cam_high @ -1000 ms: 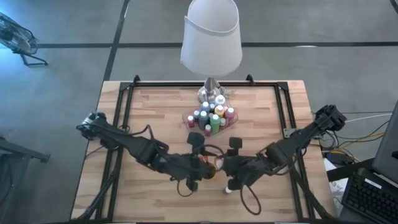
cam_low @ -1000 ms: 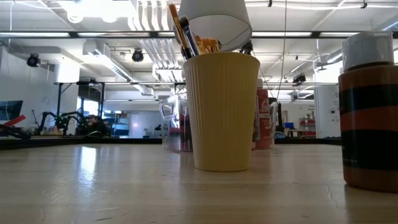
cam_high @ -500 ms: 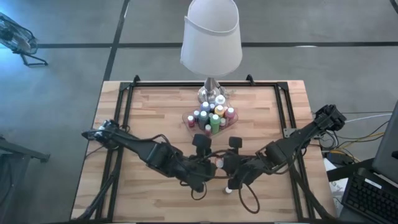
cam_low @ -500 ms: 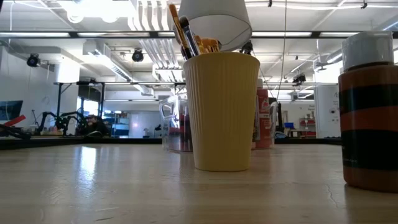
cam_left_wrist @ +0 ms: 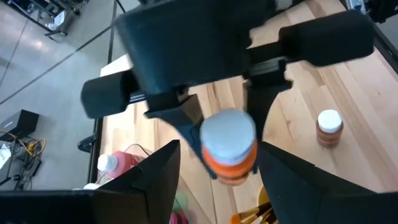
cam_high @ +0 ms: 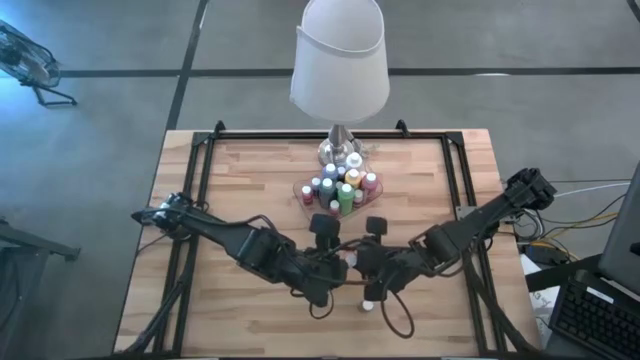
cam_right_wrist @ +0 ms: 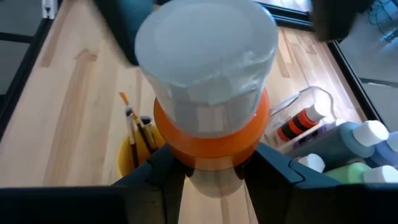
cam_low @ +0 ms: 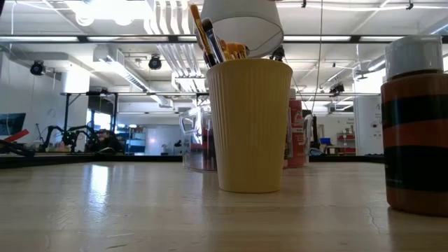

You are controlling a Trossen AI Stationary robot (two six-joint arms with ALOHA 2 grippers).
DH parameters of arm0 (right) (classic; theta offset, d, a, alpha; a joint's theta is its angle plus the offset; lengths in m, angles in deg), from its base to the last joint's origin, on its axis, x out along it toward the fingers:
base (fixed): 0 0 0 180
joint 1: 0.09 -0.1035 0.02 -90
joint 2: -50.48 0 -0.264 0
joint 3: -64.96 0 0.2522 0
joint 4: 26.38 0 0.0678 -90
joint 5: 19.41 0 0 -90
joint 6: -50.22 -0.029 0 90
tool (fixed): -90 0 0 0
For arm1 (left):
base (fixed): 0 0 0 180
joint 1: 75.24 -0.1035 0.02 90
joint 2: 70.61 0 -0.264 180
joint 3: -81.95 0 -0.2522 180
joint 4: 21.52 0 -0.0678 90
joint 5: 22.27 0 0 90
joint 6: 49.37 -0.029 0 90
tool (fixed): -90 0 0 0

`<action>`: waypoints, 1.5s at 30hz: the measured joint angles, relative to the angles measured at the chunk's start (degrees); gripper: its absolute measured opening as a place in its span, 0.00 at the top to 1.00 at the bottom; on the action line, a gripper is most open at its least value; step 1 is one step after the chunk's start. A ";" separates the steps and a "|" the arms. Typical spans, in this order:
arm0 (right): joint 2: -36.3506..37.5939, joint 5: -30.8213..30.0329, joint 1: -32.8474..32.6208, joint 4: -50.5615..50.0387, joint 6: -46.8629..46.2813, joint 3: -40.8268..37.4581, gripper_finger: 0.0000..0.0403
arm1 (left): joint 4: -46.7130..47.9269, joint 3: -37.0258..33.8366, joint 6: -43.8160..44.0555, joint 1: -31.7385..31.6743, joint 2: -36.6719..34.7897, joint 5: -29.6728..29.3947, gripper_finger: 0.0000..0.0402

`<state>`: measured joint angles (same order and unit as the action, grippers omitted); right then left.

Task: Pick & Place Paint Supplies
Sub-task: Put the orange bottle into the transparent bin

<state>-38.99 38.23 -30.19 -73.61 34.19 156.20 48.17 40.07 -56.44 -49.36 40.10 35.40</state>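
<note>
Orange paint bottle (cam_right_wrist: 208, 118) stays clamped in the right tool (cam_high: 368, 272) while the partly open left tool (cam_high: 335, 270) has swung close beside it.

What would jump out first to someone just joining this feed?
Mid-table, near the front, the right gripper is shut on an orange bottle with a white cap, while the open left gripper faces it closely. Beneath them a yellow cup holds brushes; farther back, a cluster of paint bottles sits before the lamp.

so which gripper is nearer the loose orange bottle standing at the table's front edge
Right. The right gripper, holding another orange bottle, is just behind the loose bottle; the left gripper sits slightly farther, to its left.
</note>
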 joint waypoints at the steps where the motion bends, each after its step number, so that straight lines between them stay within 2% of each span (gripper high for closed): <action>1: 0.00 0.00 0.12 0.00 0.00 0.00 0.66 | -0.13 -0.09 0.02 -0.03 0.00 0.00 0.46; 7: 0.00 0.04 0.40 2.28 1.82 -0.02 0.64 | -0.64 -1.14 0.53 -0.68 0.00 0.29 0.46; 31: -0.07 1.36 1.18 2.43 2.68 -0.68 0.66 | -3.29 -1.76 0.24 -1.20 -0.20 1.57 0.46; 38: -0.07 1.29 1.20 2.51 2.71 -0.68 0.64 | -3.15 -1.77 1.05 -1.55 -0.22 1.91 0.58; 45: -0.15 1.38 1.15 2.36 2.76 -0.68 0.65 | -2.79 -1.77 2.64 -2.26 -0.28 6.03 0.68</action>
<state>-39.15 39.61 -29.04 -71.25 36.95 155.52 45.38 38.30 -53.80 -51.62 39.82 41.43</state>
